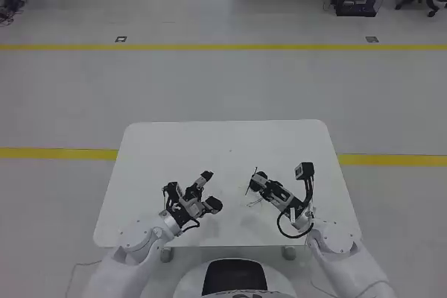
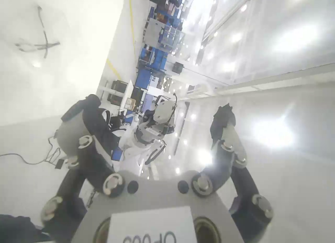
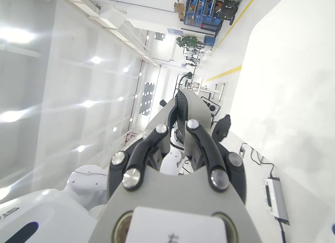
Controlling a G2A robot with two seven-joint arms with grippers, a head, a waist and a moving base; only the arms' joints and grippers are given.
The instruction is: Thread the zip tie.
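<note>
The white table (image 1: 223, 138) carries everything in its near half. The left gripper (image 1: 211, 190) hangs over the table left of the middle, not far from the near edge, and points toward the far right corner. Its jaws stand wide apart and hold nothing. In the left wrist view the left gripper (image 2: 157, 106) shows its dark fingers (image 2: 224, 119) well separated.

The right gripper (image 1: 258, 179) is right of the middle, about as far from the near edge as the left one, and points toward the far left corner. Its jaws are pressed together. In the right wrist view the right gripper (image 3: 180, 98) has its two fingers meeting at the tips.

The zip tie (image 1: 249, 189) is a thin dark strip near the table's middle, between the two grippers. It sits right at the right one's tips and runs roughly from the near edge toward the far edge. I cannot tell whether it is pinched in those tips or only lies against them. It is apart from the left gripper.

Two yellow lines (image 1: 223, 47) cross the floor, one well beyond the table and one level with its far part.
</note>
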